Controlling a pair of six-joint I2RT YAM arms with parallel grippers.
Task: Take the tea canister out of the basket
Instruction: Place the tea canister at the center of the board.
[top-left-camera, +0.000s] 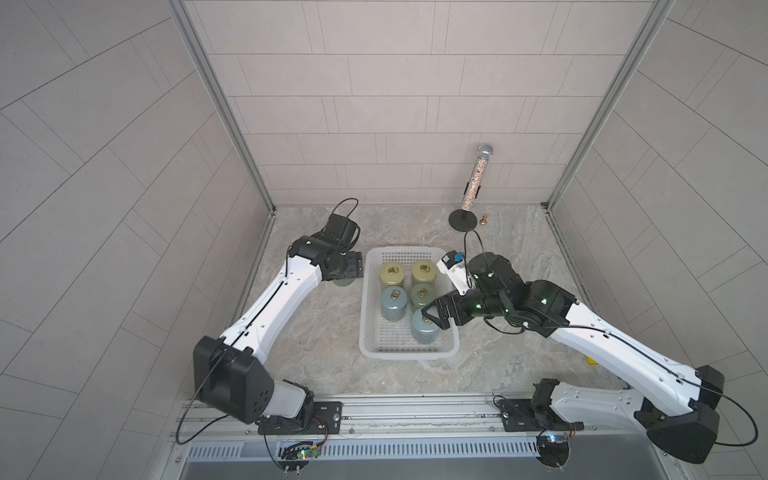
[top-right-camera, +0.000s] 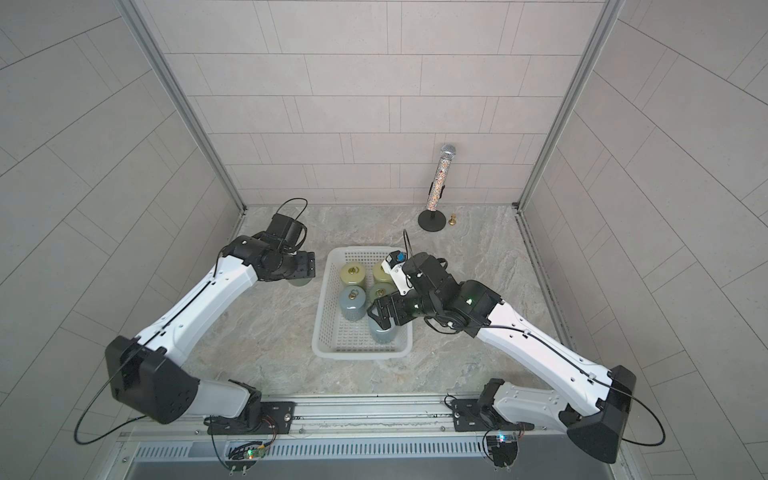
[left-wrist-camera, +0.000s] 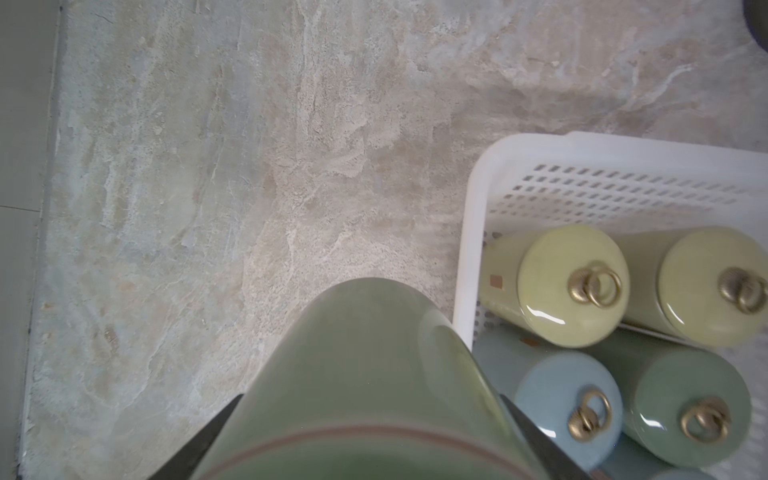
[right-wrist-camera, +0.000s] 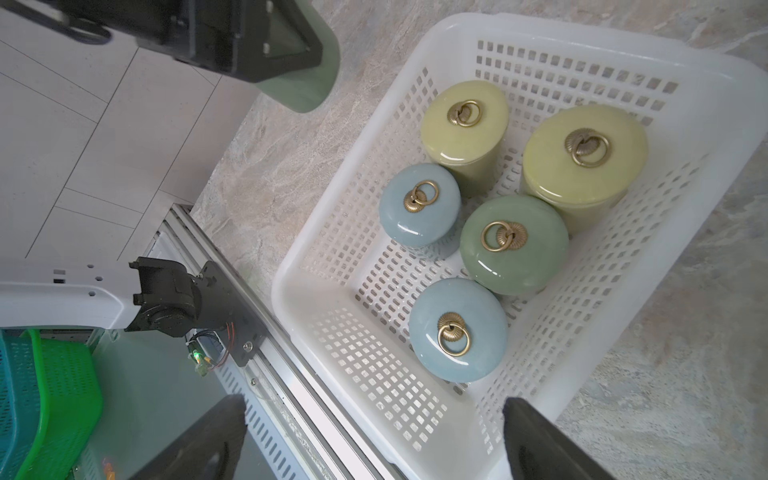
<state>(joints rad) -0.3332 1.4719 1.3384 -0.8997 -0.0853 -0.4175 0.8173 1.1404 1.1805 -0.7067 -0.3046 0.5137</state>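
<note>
L gripper (left-wrist-camera: 371, 399) grips green tea canister (left-wrist-camera: 365, 340) outside basket (top-left-camera: 409, 353); next, lower to table (left-wrist-camera: 208, 208); R gripper (right-wrist-camera: 372, 405) wide, empty.

Lab cell: tiled walls (top-left-camera: 374, 83), mounting rail (top-left-camera: 415, 409)

**Occluded, cropped and unresolved regions**

The left gripper (top-left-camera: 350, 272) is covering the gripped green tea canister (top-left-camera: 345, 284) in both top views, leaving only a sliver showing. In the left wrist view its lid end is running off the frame edge, blurred. The right arm (top-right-camera: 436, 291) is partly masking two canisters (top-right-camera: 377, 274) in the basket (top-right-camera: 361, 354). The brass object (top-left-camera: 483, 220) beside the microphone stand (top-left-camera: 462, 219) is appearing too small to identify.
</note>
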